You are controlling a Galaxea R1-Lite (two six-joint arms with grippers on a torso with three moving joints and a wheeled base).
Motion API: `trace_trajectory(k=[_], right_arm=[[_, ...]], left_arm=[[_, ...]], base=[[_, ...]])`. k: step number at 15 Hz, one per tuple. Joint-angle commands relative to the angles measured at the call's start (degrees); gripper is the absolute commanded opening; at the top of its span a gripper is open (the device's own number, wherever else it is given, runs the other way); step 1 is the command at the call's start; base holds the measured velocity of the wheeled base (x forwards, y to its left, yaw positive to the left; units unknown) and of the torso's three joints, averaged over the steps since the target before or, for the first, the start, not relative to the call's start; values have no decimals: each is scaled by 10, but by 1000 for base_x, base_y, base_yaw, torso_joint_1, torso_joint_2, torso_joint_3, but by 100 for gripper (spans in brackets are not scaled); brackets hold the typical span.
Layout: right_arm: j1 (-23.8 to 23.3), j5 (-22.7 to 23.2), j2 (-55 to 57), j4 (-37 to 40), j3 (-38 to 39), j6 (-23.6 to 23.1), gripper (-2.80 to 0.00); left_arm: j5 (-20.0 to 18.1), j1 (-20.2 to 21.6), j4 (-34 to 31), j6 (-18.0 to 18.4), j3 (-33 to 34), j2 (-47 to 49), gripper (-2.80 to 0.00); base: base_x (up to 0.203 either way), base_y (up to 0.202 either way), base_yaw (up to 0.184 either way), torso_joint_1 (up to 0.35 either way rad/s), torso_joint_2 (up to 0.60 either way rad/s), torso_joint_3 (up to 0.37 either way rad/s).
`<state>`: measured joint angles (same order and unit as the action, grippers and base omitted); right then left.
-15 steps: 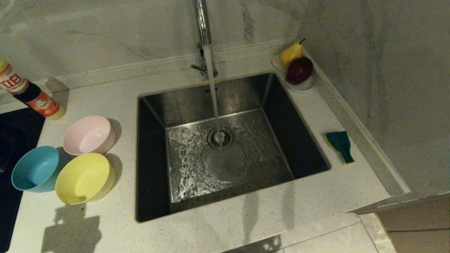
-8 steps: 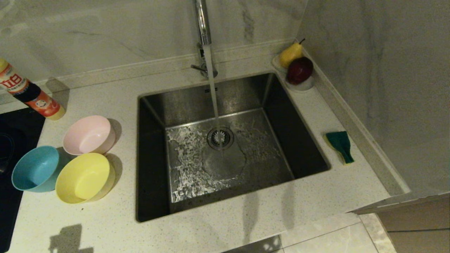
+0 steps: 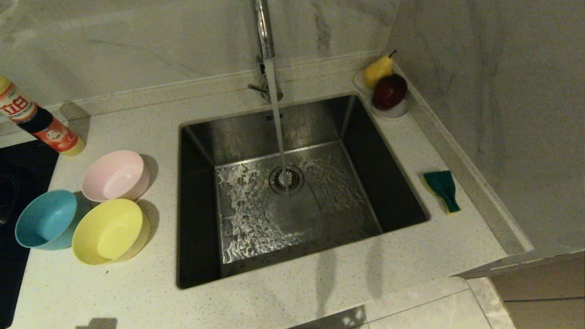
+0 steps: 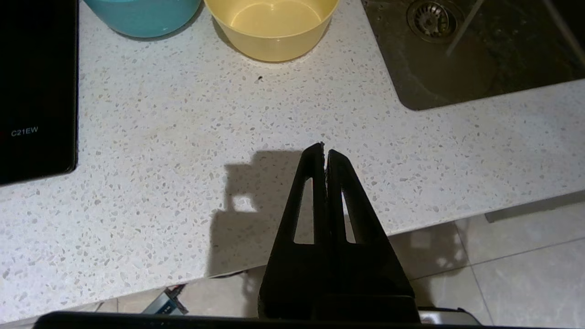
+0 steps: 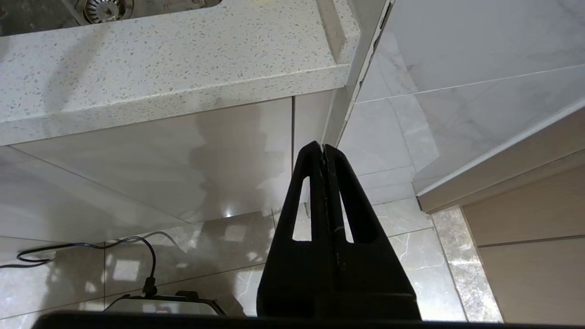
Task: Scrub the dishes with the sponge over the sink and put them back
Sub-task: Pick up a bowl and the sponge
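You have three bowls (image 3: 82, 210) left of the sink (image 3: 196, 183), one sponge (image 3: 442, 188) right; left gripper (image 4: 325, 150) and right gripper (image 5: 323, 148) both closed, empty.

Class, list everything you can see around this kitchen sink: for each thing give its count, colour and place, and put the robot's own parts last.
Bowls: three, pink, blue, yellow, on the worktop left of the sink.
Sink: one, steel, centre; water on its floor.
Tap: one, chrome, behind the sink, running.
Sponge: one, green over yellow, right of the sink.
Fruit: yellow pear, dark red apple, on white saucers, back right corner.
Bottle: one, orange and white, far left.
Hob: one, black, left edge.
Left gripper: black, shut, over the worktop's front edge.
Right gripper: black, shut, in front of the worktop.
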<state>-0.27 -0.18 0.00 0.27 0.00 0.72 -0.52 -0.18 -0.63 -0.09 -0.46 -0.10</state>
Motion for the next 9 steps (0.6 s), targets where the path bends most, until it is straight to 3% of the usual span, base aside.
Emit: trace_trajectory(k=[1,9], right_arm=[[0,0,0,0,0,0,-280],[0,0,1,1,1,-10,-280]], left_arm=[[1,0,0,-4,3,2,-280],[1,0,0,-4,3,2,-280]], base=[[0,0,0,0,0,0],[0,0,0,0,0,0]])
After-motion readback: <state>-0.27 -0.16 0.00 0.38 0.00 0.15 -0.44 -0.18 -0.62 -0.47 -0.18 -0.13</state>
